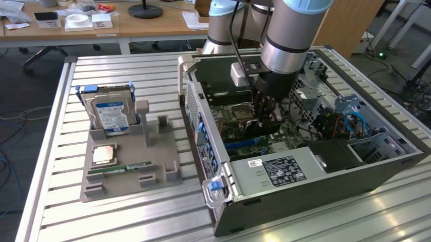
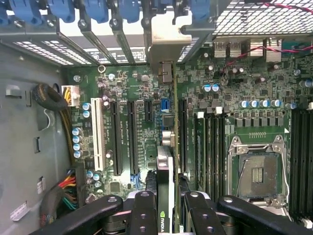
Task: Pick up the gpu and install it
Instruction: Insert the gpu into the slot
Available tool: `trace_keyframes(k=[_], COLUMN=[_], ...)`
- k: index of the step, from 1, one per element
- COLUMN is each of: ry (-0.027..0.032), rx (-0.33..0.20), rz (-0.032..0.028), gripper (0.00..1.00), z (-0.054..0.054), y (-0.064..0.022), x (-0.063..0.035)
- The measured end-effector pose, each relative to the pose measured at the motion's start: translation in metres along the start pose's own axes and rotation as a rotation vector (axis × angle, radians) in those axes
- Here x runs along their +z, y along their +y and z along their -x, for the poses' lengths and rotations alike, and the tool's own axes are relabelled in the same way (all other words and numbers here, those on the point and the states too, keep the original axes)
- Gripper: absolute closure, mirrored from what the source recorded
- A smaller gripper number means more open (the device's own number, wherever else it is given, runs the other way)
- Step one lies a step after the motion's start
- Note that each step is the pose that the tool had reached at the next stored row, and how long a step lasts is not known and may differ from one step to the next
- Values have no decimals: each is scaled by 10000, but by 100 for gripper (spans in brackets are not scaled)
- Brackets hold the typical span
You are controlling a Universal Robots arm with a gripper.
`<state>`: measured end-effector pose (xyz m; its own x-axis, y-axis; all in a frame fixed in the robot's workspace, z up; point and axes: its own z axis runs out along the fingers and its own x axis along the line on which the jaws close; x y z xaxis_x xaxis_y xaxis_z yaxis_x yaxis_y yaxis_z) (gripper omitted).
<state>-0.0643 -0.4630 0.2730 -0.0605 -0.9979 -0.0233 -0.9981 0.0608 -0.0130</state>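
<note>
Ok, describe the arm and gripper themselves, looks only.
The arm is a silver-grey tube with pale blue joint caps and black bands; a black cable runs down beside it toward a white box at the wrist. The gripper is black, its fingers linked bars with round pins.

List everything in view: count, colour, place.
open metal computer case: one, black and silver, on table, exterior view's right.
printed motherboard: one, green, inside the case.
flat gpu card: one, dark, edge-on to motherboard, between fingers.
plastic fixture tray: one, grey, exterior view's left of case.
boxy hard drive: one, blue-labelled, standing in tray.
slim memory stick: one, green, lying on tray.
slatted metal table: one, silver, under everything.
robot arm: one, silver-grey, reaching into case.
fingers: two, black, closed on gpu card.
</note>
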Motion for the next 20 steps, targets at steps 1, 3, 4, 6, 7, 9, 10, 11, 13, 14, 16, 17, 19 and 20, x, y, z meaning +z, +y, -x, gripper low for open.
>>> trace_keyframes(k=[1, 3, 4, 6, 7, 9, 10, 11, 13, 14, 16, 17, 19, 20], ry=[0, 0, 1, 0, -1, 0, 0, 0, -1, 0, -1, 0, 0, -1], rx=[1, 0, 0, 0, 1, 0, 0, 1, 1, 1, 1, 0, 0, 0], rz=[0, -1, -1, -2, -2, -2, -3, -4, -6, -8, -13, -16, -23, -28], gripper=[74, 74, 74, 74, 74, 74, 74, 74, 74, 74, 74, 74, 74, 74], z=[-3, -6, -7, -8, -9, -10, -11, -11, -12, -13, -14, -15, -16, -16], y=[2, 19, 30, 48, 53, 64, 74, 84, 103, 113, 130, 135, 143, 146], x=[0, 1, 0, 1, 2, 1, 2, 2, 4, 5, 14, 22, 43, 53])
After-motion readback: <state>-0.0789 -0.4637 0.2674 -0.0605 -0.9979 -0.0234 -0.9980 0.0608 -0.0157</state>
